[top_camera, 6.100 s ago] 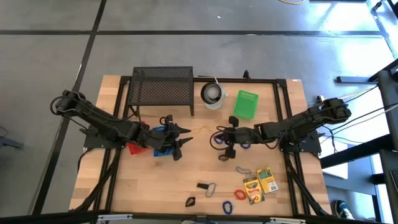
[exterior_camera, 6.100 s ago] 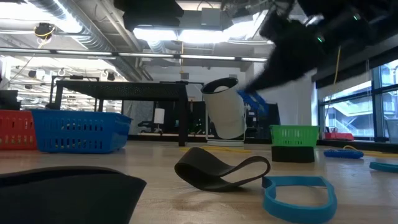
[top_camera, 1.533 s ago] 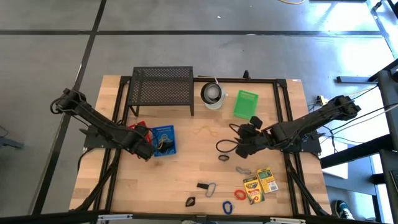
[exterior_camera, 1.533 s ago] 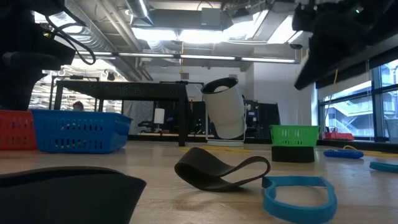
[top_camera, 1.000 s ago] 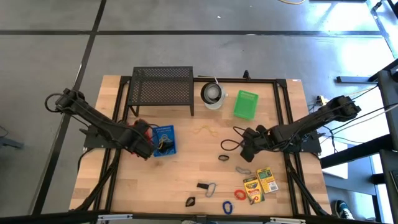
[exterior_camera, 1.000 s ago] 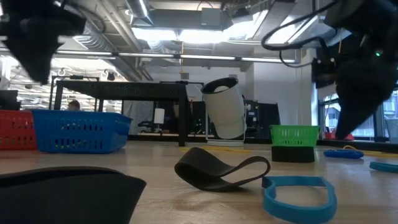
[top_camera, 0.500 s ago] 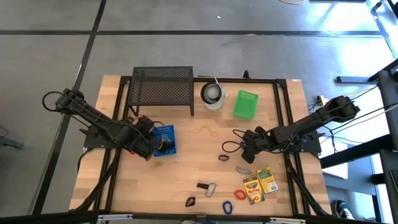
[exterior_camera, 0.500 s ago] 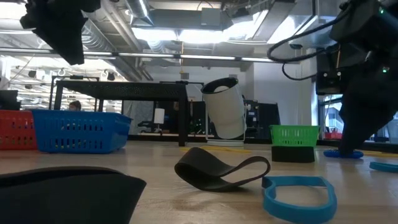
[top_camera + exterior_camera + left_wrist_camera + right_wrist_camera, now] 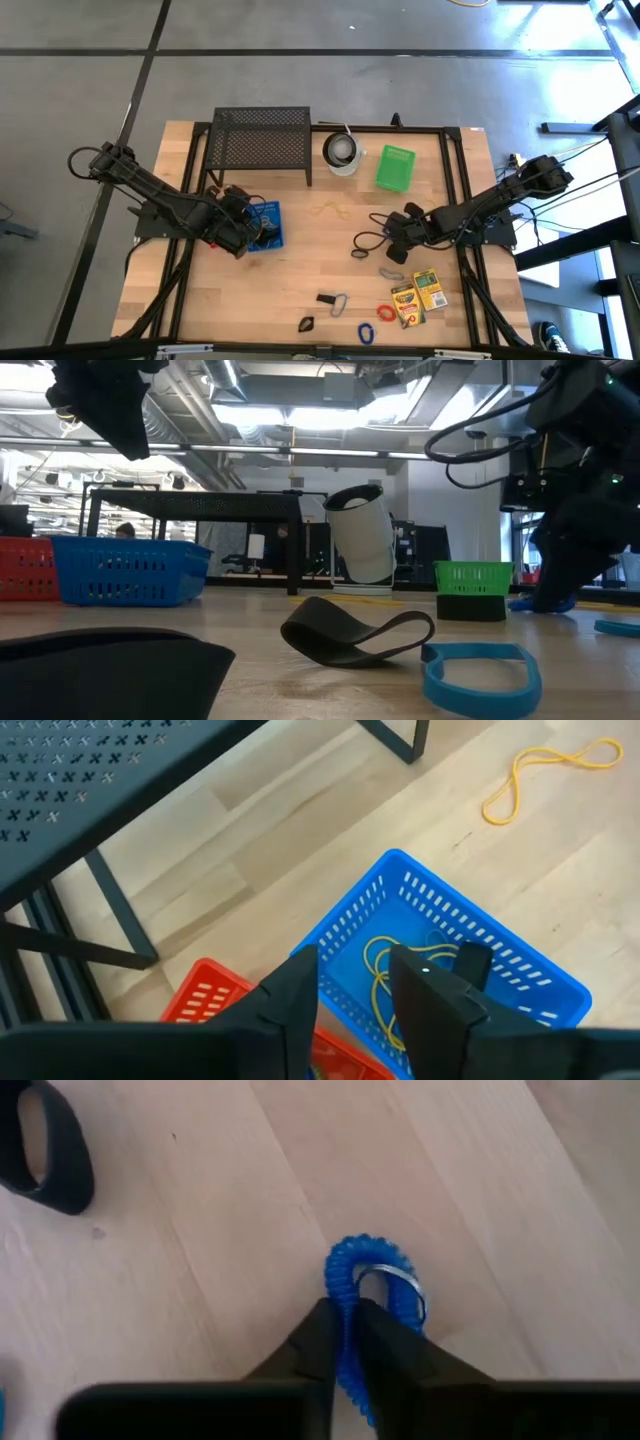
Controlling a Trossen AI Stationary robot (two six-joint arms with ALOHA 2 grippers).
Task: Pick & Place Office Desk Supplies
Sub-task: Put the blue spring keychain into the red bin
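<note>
The right gripper is down on the wooden desk, near the middle of its right half. Its 2 dark fingers are pinched on a blue coiled band with a small silver ring on it. The band lies flat on the wood, and the fingers squeeze 1 side of its loop. A black band lies on the desk a little way off from it.

The left gripper hangs in the air above the blue basket on the left half of the desk. Its fingers stand a little apart and hold nothing. Inside the blue basket I can see yellow rubber bands and a small black thing I cannot make out. A red basket sits touching the blue one, on the side nearer the desk's left edge. A yellow rubber band lies alone on the wood between the blue basket and the right arm.

At the back of the desk stands a black mesh rack, then a round white cup, then a green basket.

Near the front edge lie more supplies: 2 crayon boxes side by side, a red rubber band, a blue rubber band, a dark rubber band, a twisted wide black band, and another wide black band.
</note>
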